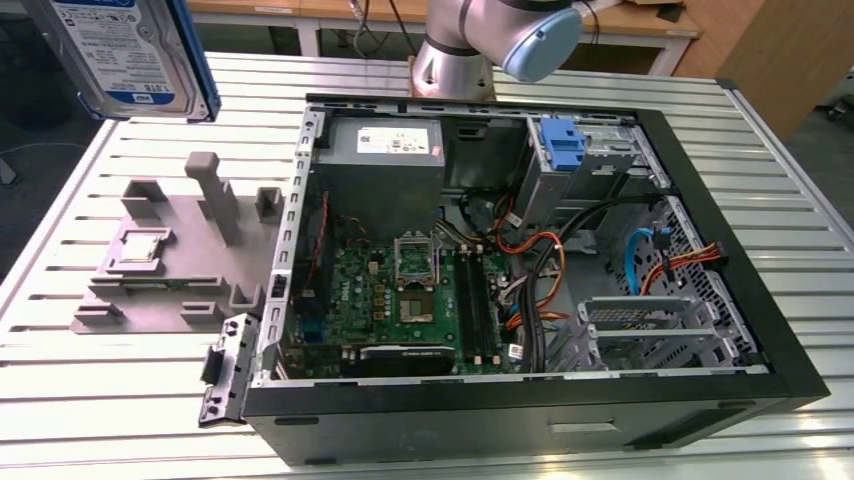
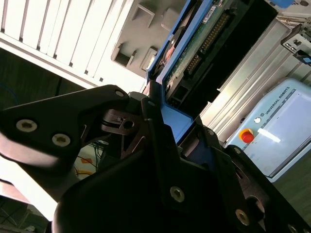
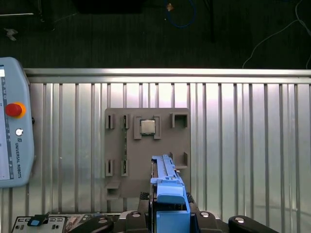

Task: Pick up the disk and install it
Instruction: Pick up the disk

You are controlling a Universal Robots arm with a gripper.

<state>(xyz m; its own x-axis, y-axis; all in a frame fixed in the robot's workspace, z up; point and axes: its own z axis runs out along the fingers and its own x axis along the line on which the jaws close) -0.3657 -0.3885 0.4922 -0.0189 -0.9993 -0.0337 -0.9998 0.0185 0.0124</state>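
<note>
You had the fixture (image 1: 160,290) on the surface (image 1: 80,400), at the exterior view's left of the case (image 1: 534,410); the chip (image 1: 142,248) sat on the fixture, and the disk (image 1: 127,55) hung above it.

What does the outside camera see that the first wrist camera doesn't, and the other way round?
The exterior view adds the open computer case with its green motherboard. The first wrist view adds the control pendant with its red button. Both show the disk held up above the slatted table, the grey holder and the small chip in it.
</note>
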